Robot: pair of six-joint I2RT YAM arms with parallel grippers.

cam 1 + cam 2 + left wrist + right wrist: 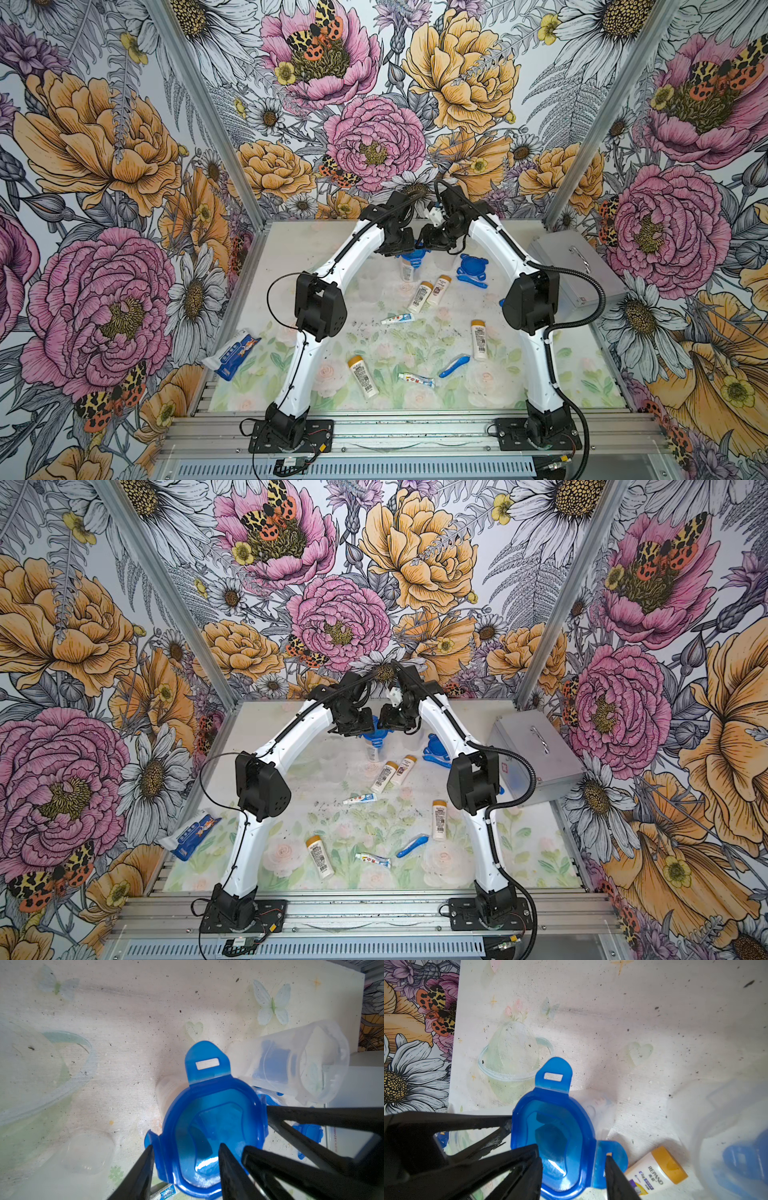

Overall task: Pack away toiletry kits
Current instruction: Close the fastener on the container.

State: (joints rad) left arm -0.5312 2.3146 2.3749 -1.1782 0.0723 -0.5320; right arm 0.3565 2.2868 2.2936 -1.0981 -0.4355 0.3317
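— Where is the blue lid to be found?

— It is seen at the upper middle of the table in both top views, on top of a clear cup and half hidden under the two wrists.

— How are the pincers set?

— The left pincer is part open over one side of the lid, with its fingers apart. The right pincer is part open over the opposite side in the same way, with one fingertip laid on a tab.

— What is left loose?

— Four orange-capped bottles, two toothpaste tubes and a blue toothbrush are scattered lower in the frame. A second lid is laid just right of the wrists. A silver case is set at the table's right edge.
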